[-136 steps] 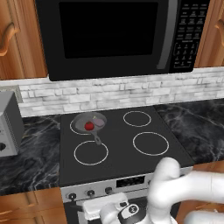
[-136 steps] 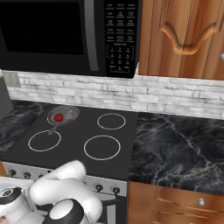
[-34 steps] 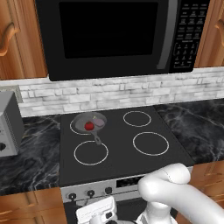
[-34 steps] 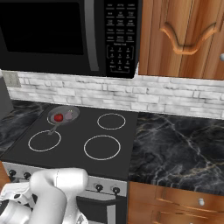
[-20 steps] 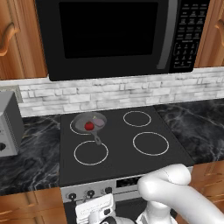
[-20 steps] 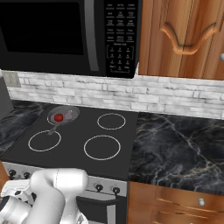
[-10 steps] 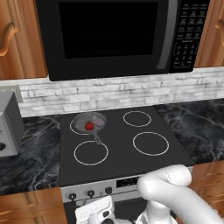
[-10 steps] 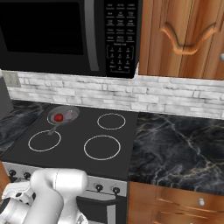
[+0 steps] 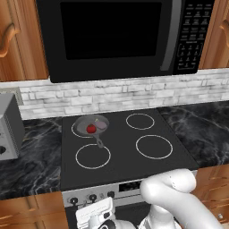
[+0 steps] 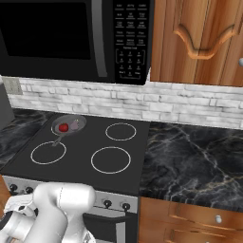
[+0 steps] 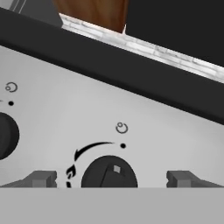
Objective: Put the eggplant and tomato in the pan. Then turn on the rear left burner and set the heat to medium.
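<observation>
The dark pan (image 9: 85, 121) sits on the rear left burner (image 9: 74, 133) of the black cooktop, handle toward the front. Inside it lie the red tomato (image 9: 91, 129) and, just to its right, the grey-purple eggplant (image 9: 102, 126); the right base view shows the pan (image 10: 69, 120), tomato (image 10: 63, 127) and eggplant (image 10: 75, 125) too. My gripper (image 11: 111, 179) is low in front of the stove's control panel, open. Its fingertips (image 11: 42, 179) stand wide on either side of a black knob (image 11: 109, 173) and touch nothing.
A second black knob (image 11: 6, 135) is to the left on the silver panel (image 11: 166, 140). The knobs (image 9: 92, 197) line the stove front level with my hand (image 9: 95, 212). A microwave (image 9: 112, 36) hangs over the cooktop, and a grey appliance (image 9: 9, 132) stands on the left counter.
Since the earliest frames the arm has swung lower and left in front of the stove panel. Over the last second it has hardly moved. Pan, tomato and eggplant are unmoved.
</observation>
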